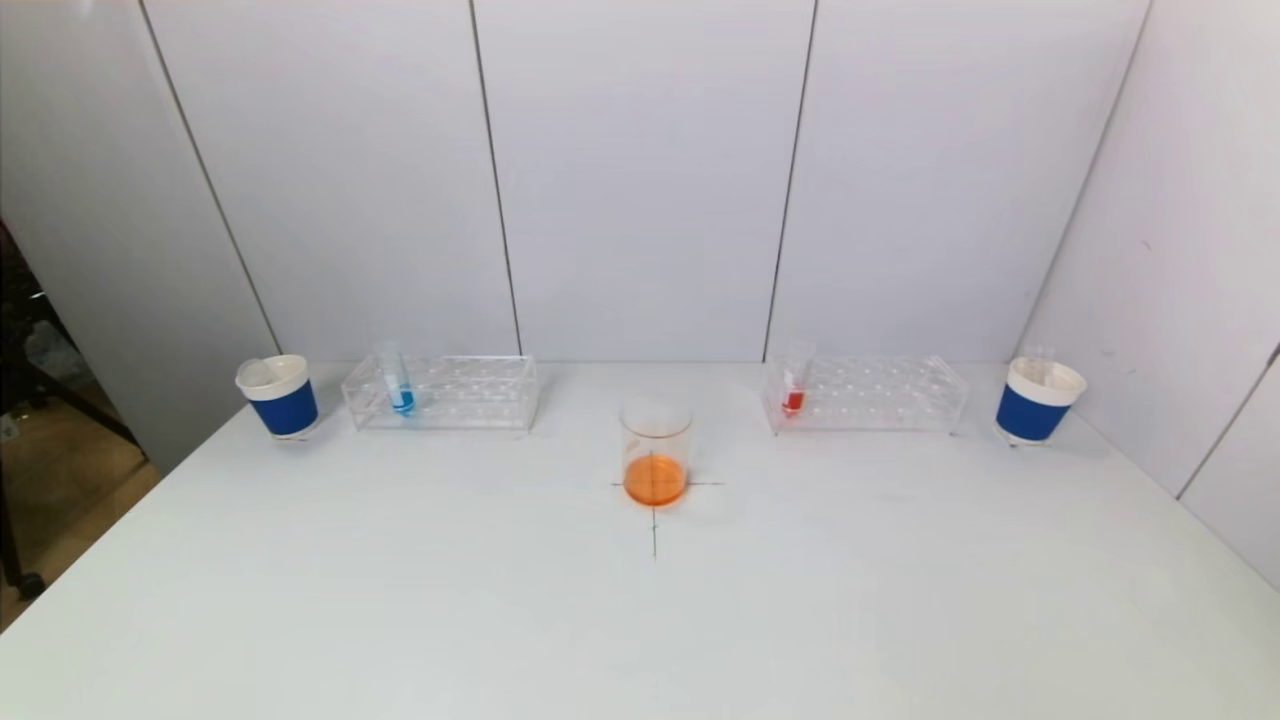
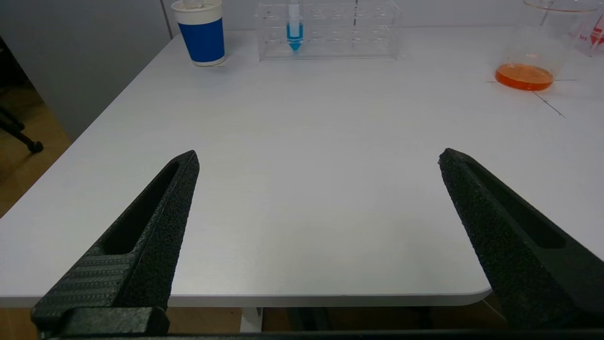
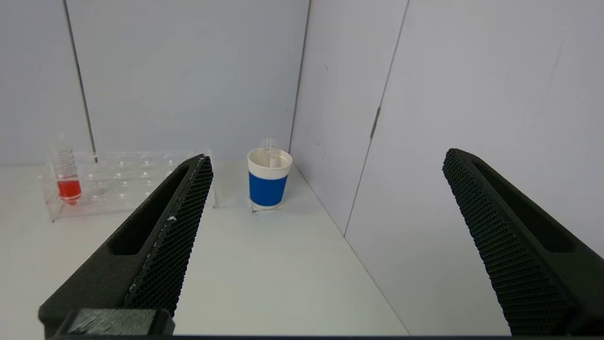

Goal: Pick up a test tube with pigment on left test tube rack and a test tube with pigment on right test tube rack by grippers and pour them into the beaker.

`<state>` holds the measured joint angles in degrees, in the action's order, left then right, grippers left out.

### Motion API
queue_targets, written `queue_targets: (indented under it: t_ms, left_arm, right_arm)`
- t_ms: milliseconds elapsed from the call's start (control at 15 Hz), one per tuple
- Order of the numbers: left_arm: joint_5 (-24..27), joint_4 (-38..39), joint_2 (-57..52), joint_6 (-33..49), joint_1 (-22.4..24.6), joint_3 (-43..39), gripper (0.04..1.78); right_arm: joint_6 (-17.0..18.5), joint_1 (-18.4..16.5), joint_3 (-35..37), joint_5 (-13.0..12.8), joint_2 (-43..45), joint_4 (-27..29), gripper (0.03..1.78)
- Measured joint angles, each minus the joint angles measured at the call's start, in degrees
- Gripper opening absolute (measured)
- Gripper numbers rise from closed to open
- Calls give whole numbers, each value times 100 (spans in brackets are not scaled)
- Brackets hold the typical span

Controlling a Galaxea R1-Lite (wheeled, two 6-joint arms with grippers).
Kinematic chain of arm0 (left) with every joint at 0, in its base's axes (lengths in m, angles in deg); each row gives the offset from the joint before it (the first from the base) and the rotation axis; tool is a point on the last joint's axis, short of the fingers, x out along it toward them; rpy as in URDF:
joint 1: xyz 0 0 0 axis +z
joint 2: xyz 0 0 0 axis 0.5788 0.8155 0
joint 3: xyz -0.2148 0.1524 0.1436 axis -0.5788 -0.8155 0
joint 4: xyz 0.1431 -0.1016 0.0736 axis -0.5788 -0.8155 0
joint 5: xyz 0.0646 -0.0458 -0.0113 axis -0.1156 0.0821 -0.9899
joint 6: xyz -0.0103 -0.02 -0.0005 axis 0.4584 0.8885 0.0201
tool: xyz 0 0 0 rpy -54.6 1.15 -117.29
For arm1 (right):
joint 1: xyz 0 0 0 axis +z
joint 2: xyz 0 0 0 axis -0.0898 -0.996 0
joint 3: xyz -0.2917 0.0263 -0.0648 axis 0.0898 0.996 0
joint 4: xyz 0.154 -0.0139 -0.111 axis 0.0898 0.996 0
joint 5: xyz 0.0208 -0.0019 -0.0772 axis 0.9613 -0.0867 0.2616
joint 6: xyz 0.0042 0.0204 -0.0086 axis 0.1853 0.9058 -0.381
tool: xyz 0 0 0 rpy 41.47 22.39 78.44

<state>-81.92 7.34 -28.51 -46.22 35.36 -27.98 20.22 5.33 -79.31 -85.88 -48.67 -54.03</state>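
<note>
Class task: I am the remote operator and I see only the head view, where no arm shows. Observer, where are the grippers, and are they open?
Observer: The left gripper hangs over the table's near edge, jaws wide open, holding nothing.
Operator: And the other one?
Observer: The right gripper is open too, empty, facing the right blue cup.
Operator: Is anything in that cup?
Observer: A clear tube stands in it; I cannot tell if it holds liquid.
Operator: Which tubes hold pigment?
Observer: The blue tube in the left rack and the red tube in the right rack.
</note>
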Motion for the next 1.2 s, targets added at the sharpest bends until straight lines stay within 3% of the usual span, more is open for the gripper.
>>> queue_targets:
  t_ms: [200, 400, 733, 867, 1067, 1200]
  left_arm:
    - [2, 0, 0, 2, 0, 0, 178]
    - [2, 2, 0, 2, 0, 0, 178]
    - [0, 2, 0, 0, 0, 0, 178]
    - [0, 2, 0, 0, 0, 0, 178]
    - [0, 0, 0, 0, -2, 0, 178]
    - [0, 0, 0, 2, -2, 0, 178]
  right_arm:
    - [143, 2, 67, 17, 1332, 1586, 177]
    - [207, -9, 299, 55, 2341, 2669, 177]
    - [223, -18, 649, 182, 3107, 2865, 177]
    - [333, -11, 723, 640, 3399, 2884, 177]
    - [651, -5, 773, 962, 3579, 2870, 177]
    - [722, -5, 780, 1387, 3612, 3010, 177]
